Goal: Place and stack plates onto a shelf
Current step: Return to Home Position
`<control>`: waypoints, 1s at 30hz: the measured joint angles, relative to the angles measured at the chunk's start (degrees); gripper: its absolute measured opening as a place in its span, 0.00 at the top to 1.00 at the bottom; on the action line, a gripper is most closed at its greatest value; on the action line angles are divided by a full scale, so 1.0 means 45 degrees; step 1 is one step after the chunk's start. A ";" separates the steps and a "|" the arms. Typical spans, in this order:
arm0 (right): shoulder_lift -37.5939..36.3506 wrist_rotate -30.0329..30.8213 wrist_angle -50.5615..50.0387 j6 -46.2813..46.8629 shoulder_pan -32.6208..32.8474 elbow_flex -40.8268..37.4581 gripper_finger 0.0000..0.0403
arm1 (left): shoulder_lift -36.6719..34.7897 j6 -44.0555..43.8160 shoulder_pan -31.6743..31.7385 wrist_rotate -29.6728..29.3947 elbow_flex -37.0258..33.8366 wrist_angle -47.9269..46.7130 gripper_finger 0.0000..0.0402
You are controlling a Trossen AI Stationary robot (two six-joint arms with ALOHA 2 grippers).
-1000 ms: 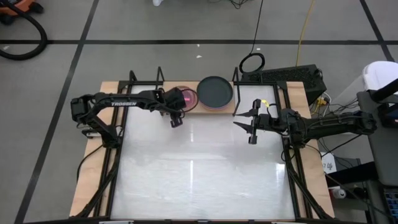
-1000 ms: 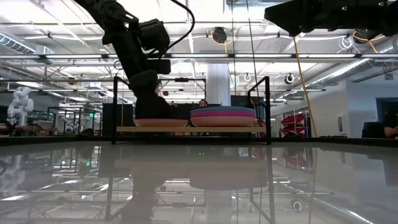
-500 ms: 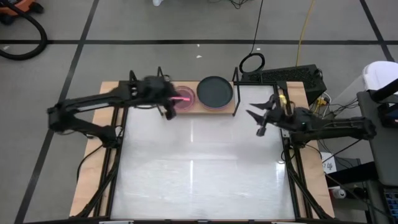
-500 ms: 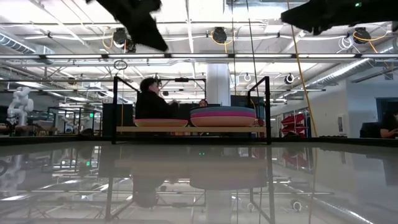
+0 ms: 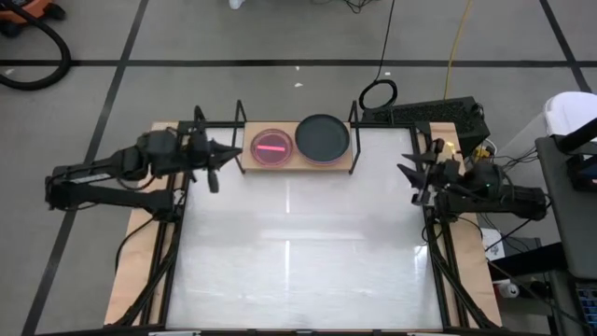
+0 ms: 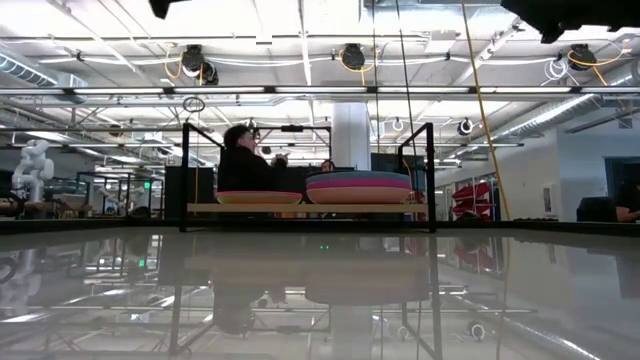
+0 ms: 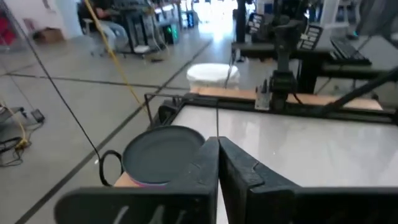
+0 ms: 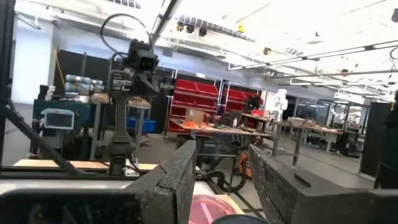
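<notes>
"So, which step is this?"

"Going home, I judge. The stacking looks done, for I see no plate off the shelf [image 5: 291, 166]. Left to right: my left gripper [image 7: 217, 143] hangs above the table's [image 5: 289, 261] far left corner, just beside the shelf's left end, with its fingers together on nothing. Next comes the pink stack [image 5: 271, 147], low, on the left half of the board. Beside it is the taller stack topped by the black plate [image 5: 323, 137]; the two are close, though I cannot tell whether they touch. Last is my right gripper [image 8: 222, 152], above the table's right edge and apart from the shelf's right end, fingers spread and empty."

"What does the next move call for?"

"Little care for the plates, more for the frame. Each arm should fold outward, away from the board and never across it. My left wrist sits nearest trouble, since the black wire upright [image 6: 186, 170] at that end stands close by. I would draw clear of it before lowering."

"Room enough?"

"Plenty over the white top, which lies open between my two arms. The tight places are the side rails [image 5: 440, 261] under each arm and the uprights at the shelf's ends. Both stacks sit on the board, so arms that keep outward should not reach them."
</notes>
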 joint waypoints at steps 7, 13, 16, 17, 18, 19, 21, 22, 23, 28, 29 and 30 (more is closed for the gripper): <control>-0.1150 -0.0039 -0.0708 0.0377 0.0000 0.0214 0.68 | -0.2597 -0.0354 -0.0287 -0.0229 -0.2892 0.2164 0.99; -0.0830 -0.0981 -0.1273 0.0851 0.0005 -0.0267 0.68 | -0.4608 -0.0708 -0.0335 -0.0215 -0.5087 0.3699 0.99; -0.0850 -0.0990 -0.1292 0.1429 0.0005 -0.0890 0.68 | -0.5427 -0.0968 -0.0335 -0.0032 -0.6095 0.4117 0.99; -0.0855 -0.0991 -0.1230 0.1650 0.0005 -0.1137 0.68 | -0.5672 -0.1032 -0.0335 -0.0025 -0.6428 0.4335 0.99; -0.0855 -0.0988 -0.1157 0.1841 0.0003 -0.1409 0.68 | -0.5915 -0.1156 -0.0335 -0.0015 -0.6744 0.4505 0.99; -0.0855 -0.0988 -0.1144 0.2032 0.0004 -0.1660 0.68 | -0.6150 -0.1300 -0.0335 -0.0011 -0.7086 0.4657 0.99; -0.0855 -0.0978 -0.1069 0.2412 0.0005 -0.2178 0.68 | -0.6545 -0.1487 -0.0335 -0.0001 -0.7762 0.5051 0.99; -0.0855 -0.0978 -0.1029 0.2592 0.0005 -0.2415 0.68 | -0.6709 -0.1599 -0.0335 -0.0001 -0.8103 0.5264 0.99; -0.0855 -0.0973 -0.0956 0.2762 0.0005 -0.2632 0.68 | -0.6855 -0.1705 -0.0335 0.0001 -0.8415 0.5553 0.99; -0.0855 -0.0968 0.0392 0.3143 0.0000 -0.3713 0.68 | -0.7365 -0.1753 -0.0326 0.0004 -0.9925 0.7173 0.99; -0.0855 -0.0972 0.0727 0.3147 0.0005 -0.3913 0.68 | -0.7419 -0.1740 -0.0326 0.0004 -1.0204 0.7531 0.99; -0.0855 -0.0968 0.1051 0.3147 0.0005 -0.4119 0.68 | -0.7457 -0.1712 -0.0326 0.0001 -1.0463 0.7828 0.99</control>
